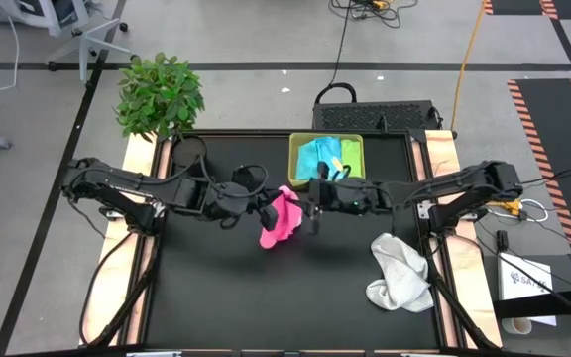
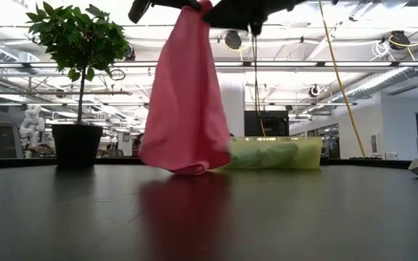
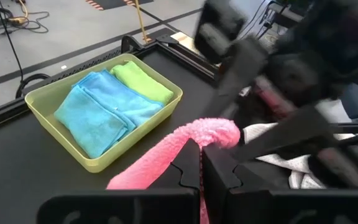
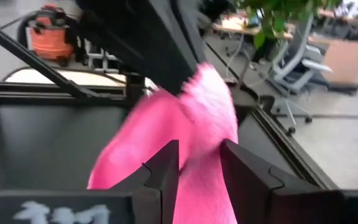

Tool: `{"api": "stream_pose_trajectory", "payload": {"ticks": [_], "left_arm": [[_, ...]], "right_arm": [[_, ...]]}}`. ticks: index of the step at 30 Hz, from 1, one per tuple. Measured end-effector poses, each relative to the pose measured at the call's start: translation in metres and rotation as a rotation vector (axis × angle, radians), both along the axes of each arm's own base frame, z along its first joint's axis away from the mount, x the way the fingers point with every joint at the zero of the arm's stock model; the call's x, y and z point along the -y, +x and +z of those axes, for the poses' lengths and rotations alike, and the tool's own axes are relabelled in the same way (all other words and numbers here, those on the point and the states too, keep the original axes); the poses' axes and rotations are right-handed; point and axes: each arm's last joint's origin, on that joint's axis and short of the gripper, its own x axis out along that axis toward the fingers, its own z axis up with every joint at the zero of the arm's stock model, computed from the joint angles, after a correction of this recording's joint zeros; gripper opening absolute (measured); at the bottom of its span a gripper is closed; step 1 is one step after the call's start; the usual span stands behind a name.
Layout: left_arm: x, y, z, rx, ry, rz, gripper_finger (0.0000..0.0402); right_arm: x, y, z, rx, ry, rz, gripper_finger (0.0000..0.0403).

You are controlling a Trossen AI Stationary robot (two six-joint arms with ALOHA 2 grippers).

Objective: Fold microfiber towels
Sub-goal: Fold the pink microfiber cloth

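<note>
From above, you have the pink towel lifted mid-table between both arms, so I judge this the opening-out step before folding; the white towel lies crumpled near right. At table height the pink cloth hangs limp, its lowest fold touching the table. The left gripper is pinched tight on fluffy pile. The right gripper stands part-open astride it; next, close and spread.

potted plant at table's far-left corner; yellow-green tray far-centre.
</note>
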Motion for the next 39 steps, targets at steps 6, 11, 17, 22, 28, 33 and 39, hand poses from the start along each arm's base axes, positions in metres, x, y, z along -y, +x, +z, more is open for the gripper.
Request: {"api": "stream_pose_trajectory", "payload": {"ticks": [6, 11, 17, 22, 28, 33, 39], "left_arm": [[0.0, 0.0, 0.0, 0.001, 0.0, 0.0, 0.0001], [0.0, 0.0, 0.0, 0.001, 0.0, -0.001, 0.0002], [0.001, 0.0, 0.0, 0.003, -0.008, -0.009, 0.0001], [0.002, 0.0, 0.0, 0.003, -0.015, -0.022, 0.0003], [0.002, 0.001, 0.0, 0.005, -0.021, -0.032, 0.0003], [0.002, 0.001, 0.0, 0.006, -0.027, -0.048, 0.0002], [0.003, 0.001, 0.001, 0.012, -0.032, -0.056, 0.0002]], "right_arm": [[0.006, 0.009, -0.016, -0.051, -0.006, -0.019, 0.0112], [0.012, 0.011, -0.023, -0.084, -0.02, -0.086, 0.0097], [0.014, 0.006, -0.035, -0.214, 0.001, -0.097, 0.0059], [0.012, 0.007, -0.048, -0.283, 0.037, -0.107, 0.0051], [0.011, 0.014, -0.065, -0.324, 0.058, -0.116, 0.0054], [0.009, 0.021, -0.088, -0.401, 0.069, -0.086, 0.0054], [0.009, 0.025, -0.111, -0.489, 0.069, -0.078, 0.0054]]}}
